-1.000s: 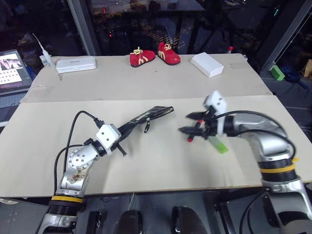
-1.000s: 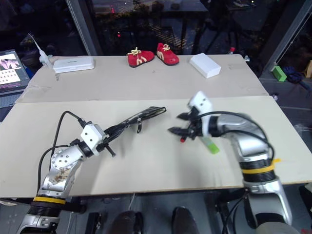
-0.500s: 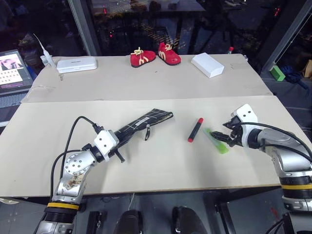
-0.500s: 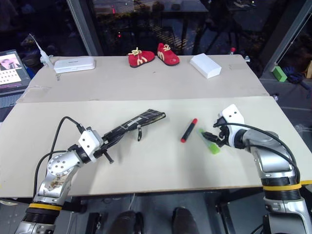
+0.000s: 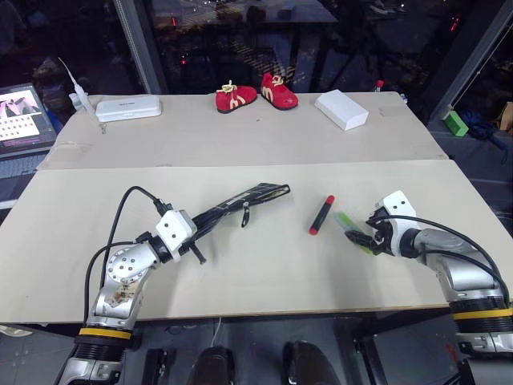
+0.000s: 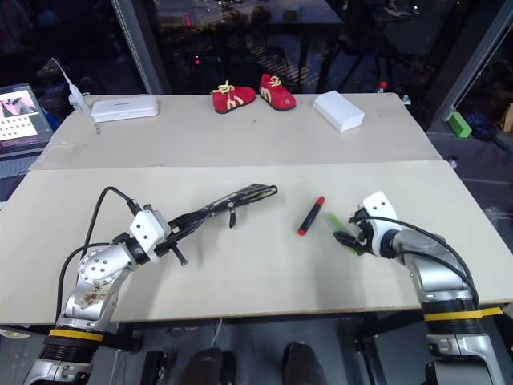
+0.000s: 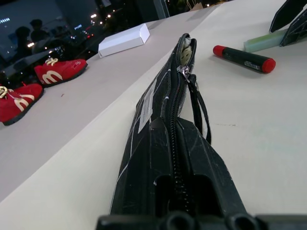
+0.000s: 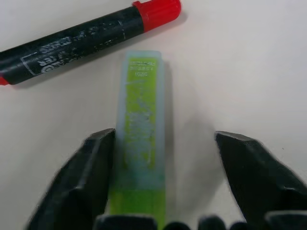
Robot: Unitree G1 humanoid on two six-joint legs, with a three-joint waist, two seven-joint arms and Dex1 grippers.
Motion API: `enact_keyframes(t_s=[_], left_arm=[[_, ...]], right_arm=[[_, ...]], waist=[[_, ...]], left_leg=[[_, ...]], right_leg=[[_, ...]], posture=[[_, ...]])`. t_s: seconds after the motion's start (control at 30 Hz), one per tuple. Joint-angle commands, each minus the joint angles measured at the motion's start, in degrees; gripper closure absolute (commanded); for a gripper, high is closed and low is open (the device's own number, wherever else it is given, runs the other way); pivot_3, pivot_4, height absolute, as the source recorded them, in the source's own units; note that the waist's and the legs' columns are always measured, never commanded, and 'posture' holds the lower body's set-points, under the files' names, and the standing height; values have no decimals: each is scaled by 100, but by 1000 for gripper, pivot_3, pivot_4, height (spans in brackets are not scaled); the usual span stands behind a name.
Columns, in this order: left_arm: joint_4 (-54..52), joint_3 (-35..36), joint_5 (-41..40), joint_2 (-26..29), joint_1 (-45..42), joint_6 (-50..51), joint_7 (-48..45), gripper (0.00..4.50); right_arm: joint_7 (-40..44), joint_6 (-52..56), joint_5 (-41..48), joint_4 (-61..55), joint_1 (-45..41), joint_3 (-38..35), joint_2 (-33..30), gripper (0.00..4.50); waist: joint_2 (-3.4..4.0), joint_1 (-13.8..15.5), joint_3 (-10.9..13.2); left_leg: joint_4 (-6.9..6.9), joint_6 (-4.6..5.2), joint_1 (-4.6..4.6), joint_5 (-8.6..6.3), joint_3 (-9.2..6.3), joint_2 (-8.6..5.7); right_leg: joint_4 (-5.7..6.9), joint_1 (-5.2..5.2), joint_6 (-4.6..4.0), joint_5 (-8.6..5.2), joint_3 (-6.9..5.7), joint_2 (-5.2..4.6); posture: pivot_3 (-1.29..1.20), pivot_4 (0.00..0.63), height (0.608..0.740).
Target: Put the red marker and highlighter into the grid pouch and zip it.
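Note:
The grid pouch (image 5: 244, 202) is black with white lines. It stands on edge over the table with its zipper side up, and my left gripper (image 5: 195, 230) is shut on its near end. The zipper cord (image 7: 197, 103) hangs from the slider near the far end. To its right the red marker (image 5: 321, 214) lies flat on the table. Right beside it lies the light-green highlighter (image 8: 141, 124). My right gripper (image 8: 163, 139) is open low over the table, one finger touching the highlighter's side and the other standing clear of it.
At the table's back stand a pair of red shoes (image 5: 256, 91), a white box (image 5: 341, 107) and a white case (image 5: 128, 107). A laptop (image 5: 22, 116) sits at the far left. A green block (image 5: 457, 122) lies off the table to the right.
My right gripper has come down and to the right, from above the red marker to the highlighter, and its fingers have stayed open. The left gripper has kept its hold on the pouch.

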Motion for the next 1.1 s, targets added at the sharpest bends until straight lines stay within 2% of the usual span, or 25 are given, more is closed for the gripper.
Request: enact_keyframes(t_s=[0.03, 0.13, 0.3, 0.4, 0.53, 0.7, 0.8, 1.1], left_arm=[[-26, 81, -99, 32, -84, -134, -19, 4500], [7, 82, -98, 33, -105, -152, -32, 4500], [85, 84, -96, 36, -152, -192, -57, 4500], [96, 97, -153, 47, -164, -172, -115, 4500], [91, 118, -202, 85, -133, -170, -208, 4500], [118, 107, -211, 68, -164, -172, -252, 4500], [105, 89, -216, 50, -162, -173, -246, 4500], [76, 57, -217, 21, -158, -158, -234, 4500]], right_arm=[[-145, -61, -126, 261, 55, -60, -42, 2287], [-138, -81, -97, 258, 35, -96, -69, 3428], [-177, -56, -47, 349, -53, -201, -66, 3457], [-264, -580, 62, 355, -258, -483, 35, 3457], [9, -1419, 230, 41, -866, -577, -12, 3457], [1060, -1815, 313, -796, -1203, 152, -175, 3457], [1467, -2104, -51, -991, -1191, 742, -276, 3457], [1530, -2505, -615, -461, -1418, 1374, 14, 3457]], waist=[[-6, 8, -4], [-9, 18, -6], [-10, 22, -6], [-9, 26, -6], [6, -28, 5], [8, -21, 5], [8, -10, 5], [7, 40, 6]], left_leg=[[0, 0, 2, 0, 0, 0], [0, 0, 2, 0, -1, 0], [0, 0, 0, 0, -1, 0], [0, 0, -1, 0, -1, -1], [0, 0, -16, 0, 1, -1], [-4, 0, -15, 0, -2, 6], [-5, 0, -17, 0, -4, 7], [0, 3, -19, -2, 1, -1]], right_leg=[[0, 2, 0, 0, 0, 0], [0, 3, 0, 0, 2, -1], [-1, 1, 0, 0, 1, -1], [-2, 0, 0, 0, 1, -2], [1, -21, 0, 0, 6, 1], [4, -23, 1, 0, 0, 7], [1, -21, 2, -1, -4, 5], [-1, -21, 1, -1, -3, -3]], posture=[[0, 150, 740], [0, 150, 740], [0, 150, 740], [0, 150, 740], [0, 150, 740], [0, 150, 740], [0, 150, 740], [0, 150, 740]])
